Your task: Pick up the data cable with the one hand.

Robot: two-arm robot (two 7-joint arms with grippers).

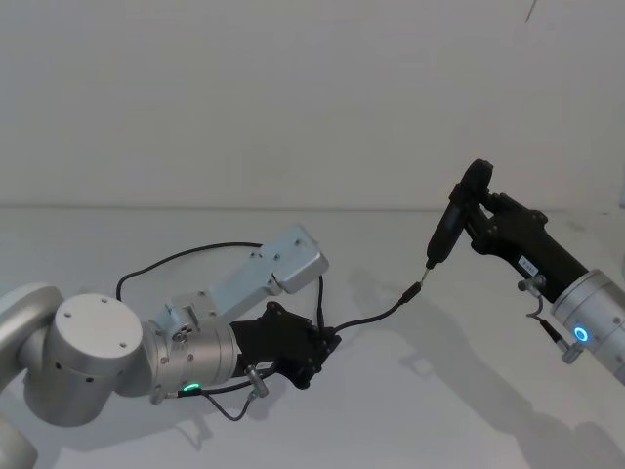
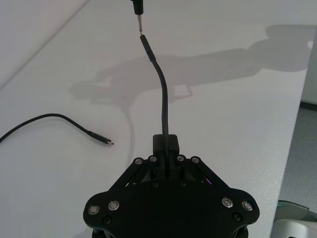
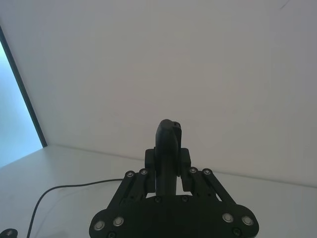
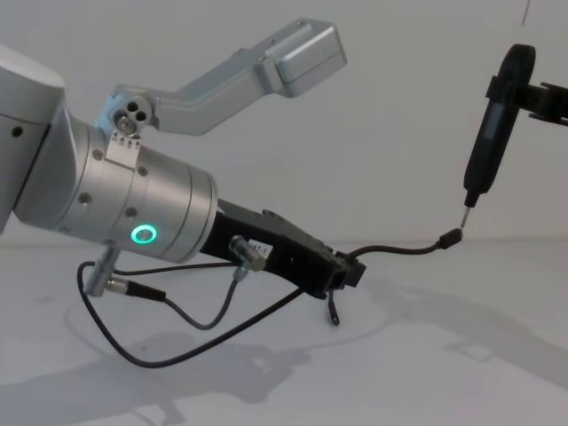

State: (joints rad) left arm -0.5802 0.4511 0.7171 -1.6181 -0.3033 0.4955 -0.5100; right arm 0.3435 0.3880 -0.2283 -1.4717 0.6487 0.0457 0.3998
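My left gripper [image 1: 329,344] is shut on the data cable [image 1: 376,317], a thin black cord, and holds it above the white table [image 1: 439,401]. In the left wrist view the cable [image 2: 163,94] rises from between the shut fingers [image 2: 166,144] toward a metal tip. Its raised plug [image 1: 413,290] sits just under the tip of a slim black tool [image 1: 449,223], which my right gripper [image 1: 480,223] is shut on and holds upright. The cable's other plug [image 2: 101,140] lies on the table. In the chest view the held cable [image 4: 399,249] reaches up to the tool [image 4: 491,133].
The rest of the cord [image 1: 186,256] loops back behind my left arm. A dark strip along the wall's edge [image 3: 22,89] runs at the side in the right wrist view. The table ends in an edge [image 2: 299,99] on the right arm's side.
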